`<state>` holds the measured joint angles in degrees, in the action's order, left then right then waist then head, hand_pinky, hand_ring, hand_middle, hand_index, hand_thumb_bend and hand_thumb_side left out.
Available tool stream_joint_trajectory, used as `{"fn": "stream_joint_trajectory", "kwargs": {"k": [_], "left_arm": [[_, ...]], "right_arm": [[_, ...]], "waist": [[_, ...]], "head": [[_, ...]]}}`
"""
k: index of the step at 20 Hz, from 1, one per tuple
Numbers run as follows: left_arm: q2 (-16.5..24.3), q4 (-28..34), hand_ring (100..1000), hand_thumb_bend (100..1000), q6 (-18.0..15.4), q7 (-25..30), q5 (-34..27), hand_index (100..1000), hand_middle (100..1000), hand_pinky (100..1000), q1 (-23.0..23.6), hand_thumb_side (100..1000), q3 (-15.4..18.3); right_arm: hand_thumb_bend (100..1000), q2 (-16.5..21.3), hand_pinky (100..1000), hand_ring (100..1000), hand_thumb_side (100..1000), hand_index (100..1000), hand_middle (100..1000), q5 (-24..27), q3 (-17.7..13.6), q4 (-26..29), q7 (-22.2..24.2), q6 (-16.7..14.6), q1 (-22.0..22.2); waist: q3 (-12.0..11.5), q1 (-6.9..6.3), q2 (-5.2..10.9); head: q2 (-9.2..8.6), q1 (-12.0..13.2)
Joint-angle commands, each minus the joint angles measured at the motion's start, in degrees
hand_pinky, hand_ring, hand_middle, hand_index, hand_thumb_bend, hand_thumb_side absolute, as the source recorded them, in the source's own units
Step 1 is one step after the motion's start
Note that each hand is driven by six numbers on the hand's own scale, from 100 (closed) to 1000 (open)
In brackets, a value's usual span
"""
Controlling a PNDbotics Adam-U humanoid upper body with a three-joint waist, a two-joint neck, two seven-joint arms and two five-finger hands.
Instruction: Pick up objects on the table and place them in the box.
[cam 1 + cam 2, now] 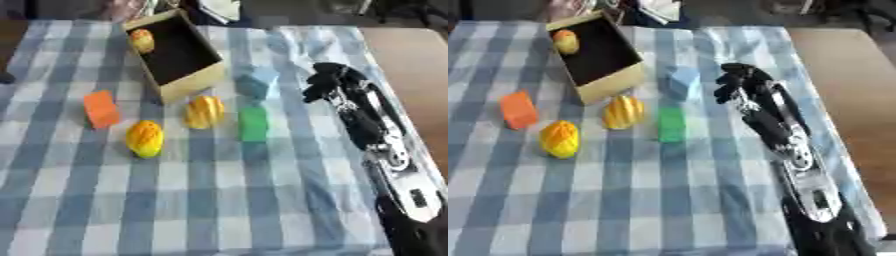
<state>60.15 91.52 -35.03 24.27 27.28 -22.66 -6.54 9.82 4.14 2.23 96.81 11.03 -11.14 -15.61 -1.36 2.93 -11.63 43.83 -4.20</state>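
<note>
One yellow fruit (142, 40) already inside the box (194, 82). Five things left on the checked cloth (219, 200): orange block (101, 108), two yellow fruits (144, 138), green block (254, 123), blue block (255, 83). Right hand (325, 82) curled, holding nothing, just beside the blue block.

Home-like dining setting, checked tablecloth (219, 200)

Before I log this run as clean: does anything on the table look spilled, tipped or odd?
Nothing stands out. The box sits askew to the cloth's checks but upright, with one yellow object inside. The right hand hangs beside the blue block.
</note>
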Motion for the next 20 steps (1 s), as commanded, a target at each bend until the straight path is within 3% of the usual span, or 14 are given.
{"fn": "stream_joint_trajectory", "kwargs": {"k": [1, 8, 20], "left_arm": [[3.3, -2.0, 749, 342, -2.5, 0.3, 4.8, 919, 822, 796, -2.5, 434, -2.1], [0.1, -8.8, 765, 517, -7.0, 1.3, 14.4, 926, 843, 799, -8.6, 486, -5.7], [-7.8, -17.8, 764, 525, -11.9, -2.4, 24.2, 922, 842, 796, -18.3, 489, -8.4]], "right_arm": [[100, 0.3, 581, 596, 535, 772, 608, 0.5, 0.4, 0.6, 0.5, -0.1, -0.6], [100, 0.0, 582, 597, 536, 772, 608, 0.7, 0.6, 0.5, 0.9, 0.0, -0.7], [100, -0.4, 582, 596, 539, 772, 608, 0.9, 0.9, 0.5, 1.2, 0.0, -0.8]], "waist": [[0.2, -1.04, 1.66], [0.8, -1.03, 1.78], [1.4, -0.77, 1.88]], "head": [[0.26, 0.6], [0.29, 0.8], [0.29, 1.0]]}}
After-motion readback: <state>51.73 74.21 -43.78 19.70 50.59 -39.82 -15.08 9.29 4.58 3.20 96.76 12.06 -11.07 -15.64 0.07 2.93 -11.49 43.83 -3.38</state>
